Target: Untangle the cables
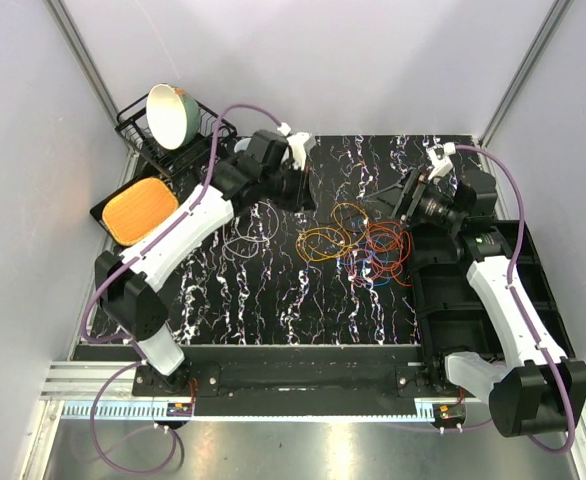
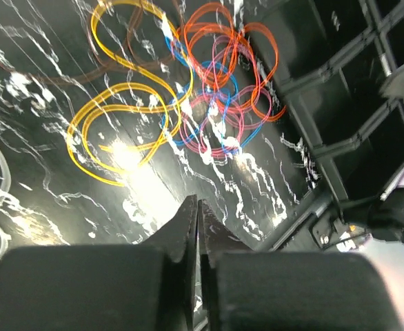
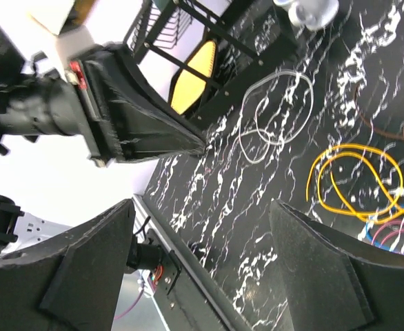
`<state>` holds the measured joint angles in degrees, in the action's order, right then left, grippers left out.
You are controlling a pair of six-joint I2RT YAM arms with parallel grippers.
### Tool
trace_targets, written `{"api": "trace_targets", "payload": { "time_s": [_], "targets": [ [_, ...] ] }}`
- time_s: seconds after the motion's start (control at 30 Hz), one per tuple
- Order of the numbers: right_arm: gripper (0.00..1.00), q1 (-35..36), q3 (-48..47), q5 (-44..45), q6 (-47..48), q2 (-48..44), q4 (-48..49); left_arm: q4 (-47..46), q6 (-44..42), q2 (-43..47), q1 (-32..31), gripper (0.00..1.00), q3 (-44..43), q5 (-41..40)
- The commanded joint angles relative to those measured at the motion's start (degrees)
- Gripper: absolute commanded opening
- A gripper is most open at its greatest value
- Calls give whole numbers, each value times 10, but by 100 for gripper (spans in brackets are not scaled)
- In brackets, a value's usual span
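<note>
The cables (image 1: 358, 245) lie in a loose tangle on the black marbled mat. The tangle has yellow loops (image 2: 119, 124), orange-red loops (image 2: 229, 41) and pink and blue loops (image 2: 212, 117). A brown cable (image 2: 119, 69) lies beside them. A separate pale loop (image 1: 243, 235) lies to the left and also shows in the right wrist view (image 3: 278, 110). My left gripper (image 1: 298, 185) is shut and empty, above the mat left of the tangle (image 2: 197, 203). My right gripper (image 1: 398, 200) is open and empty, above the tangle's far right side (image 3: 202, 205). The yellow loops (image 3: 357, 179) lie beyond its right finger.
A black dish rack (image 1: 208, 135) holding a tilted bowl (image 1: 173, 115) stands at the back left. An orange plate on a dark tray (image 1: 138, 208) lies beside it. A black compartment tray (image 1: 473, 290) lies right of the mat under the right arm.
</note>
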<state>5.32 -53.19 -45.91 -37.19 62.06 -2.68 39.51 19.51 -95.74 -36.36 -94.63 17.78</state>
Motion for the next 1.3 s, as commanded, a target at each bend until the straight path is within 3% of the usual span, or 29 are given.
{"api": "trace_targets", "payload": {
  "time_s": [0.0,0.03,0.1,0.23,0.33,0.5,0.87,1.2,1.27],
  "targets": [
    [84,7,-11,-7,-6,26,58,50,2,16,6,55,-42,-151],
    [84,8,-15,10,-4,38,50,52,8,19,5,68,-33,-184],
    [84,11,-18,26,2,46,46,52,37,23,7,84,4,-288],
    [84,12,-18,46,11,67,39,49,112,11,15,89,76,-403],
    [84,13,-15,48,10,77,37,35,118,-30,26,88,82,-424],
    [84,13,-9,43,16,84,14,42,120,-110,54,86,60,-456],
    [84,14,27,43,18,79,7,-4,199,-178,81,78,122,-409],
    [85,14,19,43,30,68,-10,-43,250,-211,88,58,168,-378],
    [85,14,23,47,33,67,-12,-53,261,-206,90,43,186,-370]
  ]
}}
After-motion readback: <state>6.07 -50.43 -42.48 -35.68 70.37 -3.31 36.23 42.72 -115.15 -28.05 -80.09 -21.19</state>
